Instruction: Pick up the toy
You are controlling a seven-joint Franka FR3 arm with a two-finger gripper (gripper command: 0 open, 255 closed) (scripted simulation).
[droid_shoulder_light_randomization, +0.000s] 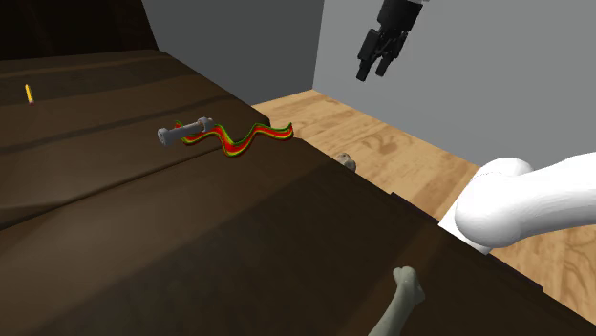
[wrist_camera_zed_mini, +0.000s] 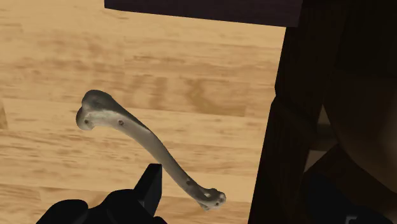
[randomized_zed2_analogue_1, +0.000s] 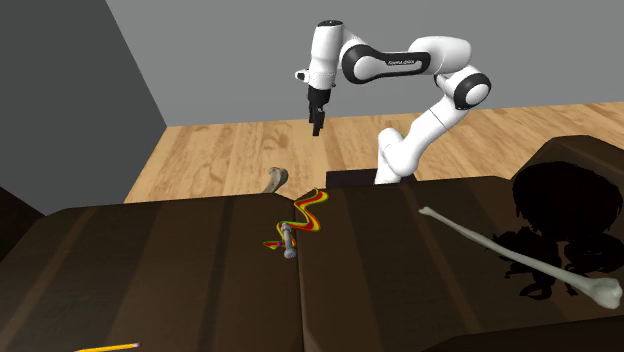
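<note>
Nearest in the shoulder view, a long pale bone (droid_shoulder_light_randomization: pixel 399 298) lies on the dark wooden table (droid_shoulder_light_randomization: pixel 143 239), with the white arm (droid_shoulder_light_randomization: pixel 521 196) sweeping past just beside it.

Farther along the tabletop lies the toy (droid_shoulder_light_randomization: pixel 244 138), a wavy band striped red, green and yellow. It lies flat, with one end at the table's edge on the floor side. A grey dumbbell-shaped piece (droid_shoulder_light_randomization: pixel 186 129) rests against its other end. In the second exterior view its long axis runs from that edge inward across the table, roughly in line with the arm's reach.

Beyond the edge, the gripper (droid_shoulder_light_randomization: pixel 372 73) hangs high over the plank floor (droid_shoulder_light_randomization: pixel 401 143), not over the table. Its fingers stand apart and clasp nothing. The wrist view looks down on a second, curved bone (wrist_camera_zed_mini: pixel 149 143) lying on the floor below it.

The toy therefore sits lower than the gripper and toward the shoulder view's left. The coming move likely calls for travel over the edge and down, with the fingers closing across the band's narrow width.

Farthest off, a yellow pencil (droid_shoulder_light_randomization: pixel 29 93) lies on the table, well apart from the toy.
</note>
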